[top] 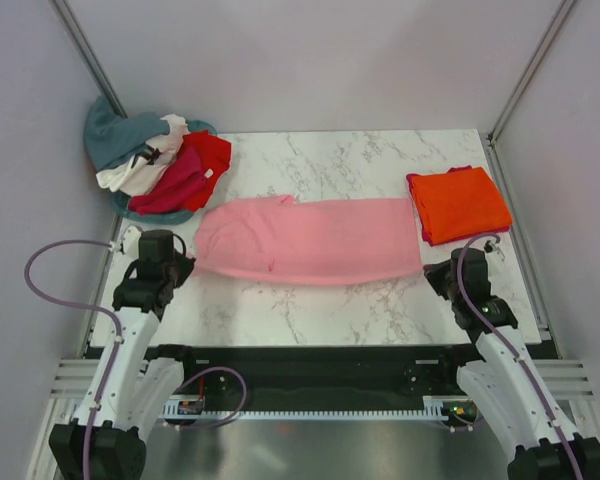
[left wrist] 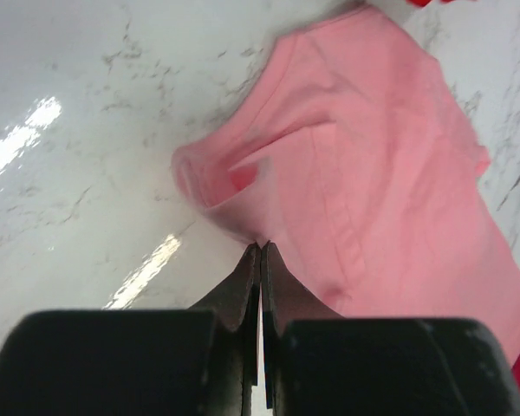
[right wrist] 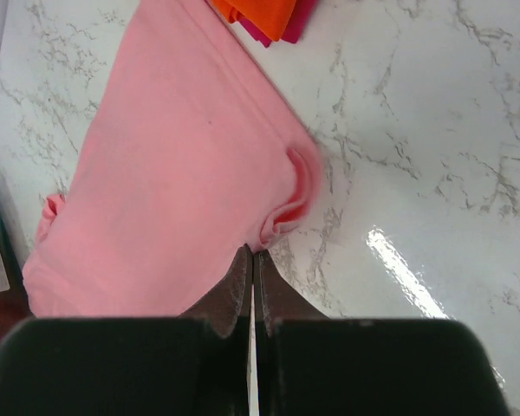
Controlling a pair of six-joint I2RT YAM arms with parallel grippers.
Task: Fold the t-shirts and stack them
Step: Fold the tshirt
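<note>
Step in hand, as judged: the next fold of the pink t-shirt (top: 310, 240), which is laid out as a long band across the middle of the bench (top: 360, 310).

The left pincer (left wrist: 260, 251) is seen pressed together on the band's near-left edge. The right pincer (right wrist: 252, 256) is likewise pinched shut on the near-right edge.

For a clean fold, both ends should be raised together and level. The cloth should be kept taut between them and the edge carried over without being dragged.

Cloth: soft, matte, limp. Small puckers are noted beside each grip, and a rolled hem at the left end.

Bench top: glossy, marble-veined, marked by glare spots.

The orange t-shirt (top: 460, 203) is seen folded square at far right. An unfolded heap (top: 155, 160) is seen at far left.
</note>
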